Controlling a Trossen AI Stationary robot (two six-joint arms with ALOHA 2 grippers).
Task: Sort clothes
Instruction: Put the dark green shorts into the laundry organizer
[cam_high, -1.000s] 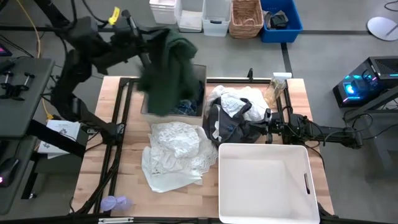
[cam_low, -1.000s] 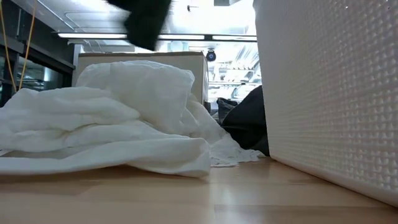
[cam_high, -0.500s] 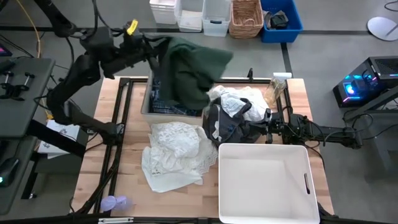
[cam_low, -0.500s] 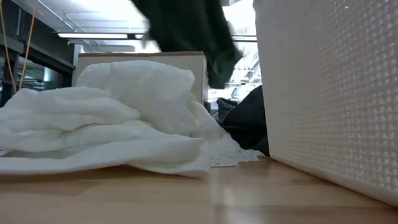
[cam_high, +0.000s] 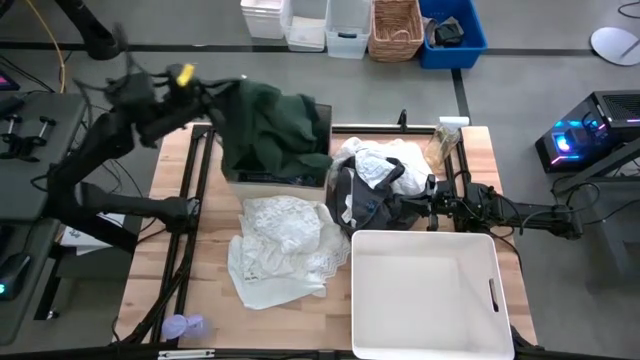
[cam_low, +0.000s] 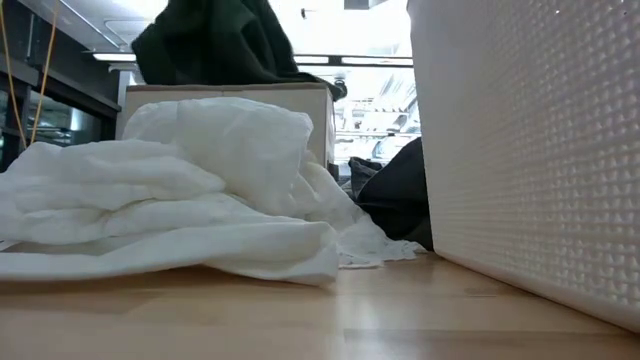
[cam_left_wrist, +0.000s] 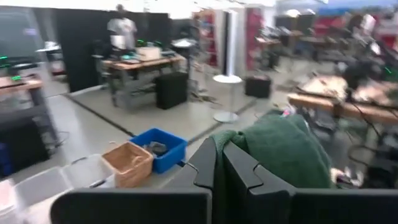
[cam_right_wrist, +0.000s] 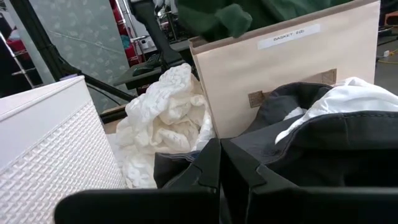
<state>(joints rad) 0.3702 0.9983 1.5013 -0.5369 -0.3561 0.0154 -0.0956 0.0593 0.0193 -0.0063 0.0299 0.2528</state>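
The left gripper (cam_high: 222, 95) is raised over the beige basket (cam_high: 275, 178), fingers clamped on the dark green garment (cam_high: 270, 125), which drapes into that basket. The right gripper (cam_high: 415, 207) lies low, right of the basket, fingers closed on the black-grey garment (cam_high: 362, 205).

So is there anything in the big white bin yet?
No, in the high view the white bin shows only its bare floor, with no garment inside.
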